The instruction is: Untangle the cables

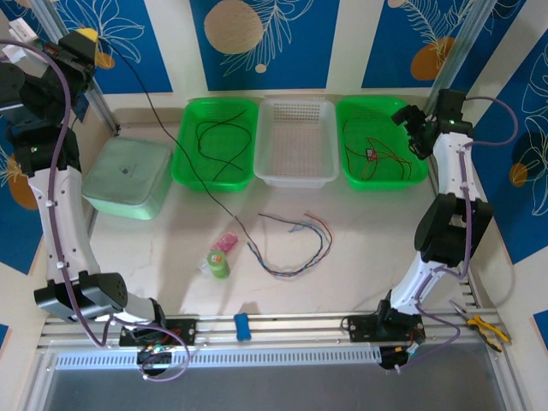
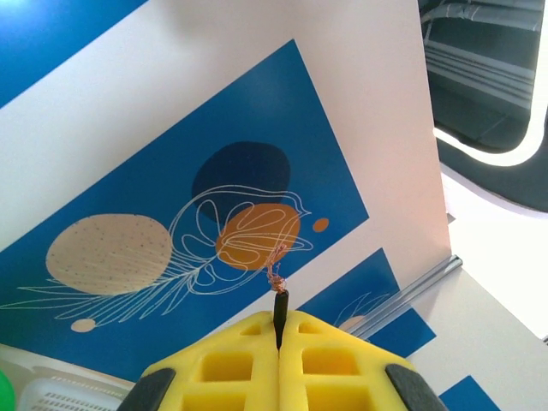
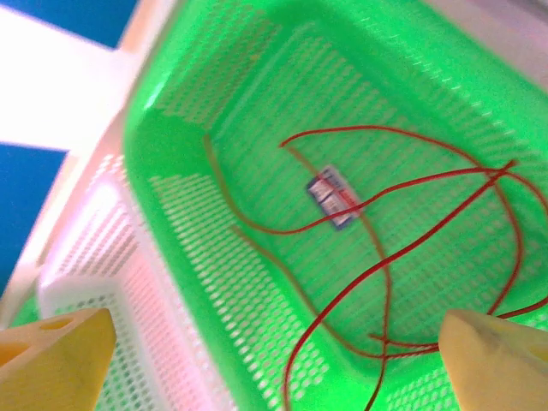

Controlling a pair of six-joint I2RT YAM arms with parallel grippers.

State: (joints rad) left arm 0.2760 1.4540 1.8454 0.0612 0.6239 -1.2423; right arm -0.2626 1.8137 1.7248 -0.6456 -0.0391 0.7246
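Cable end (image 2: 278, 301) pinched in left fingers (image 2: 229, 370), right fingers (image 3: 60, 360) spread above red cables (image 3: 428, 229)

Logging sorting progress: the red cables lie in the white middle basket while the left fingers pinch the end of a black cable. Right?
No. The red cables lie in the right-hand green basket, as the right wrist view shows. The left fingers do pinch the end of a black cable.

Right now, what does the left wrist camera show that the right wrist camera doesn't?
Left wrist: the left gripper, jaws shut on a black cable end with bare copper strands, before a blue wall panel. Right wrist: the right gripper, jaws open, over a green basket holding red cables and a small label. Shared: an edge of the white basket.
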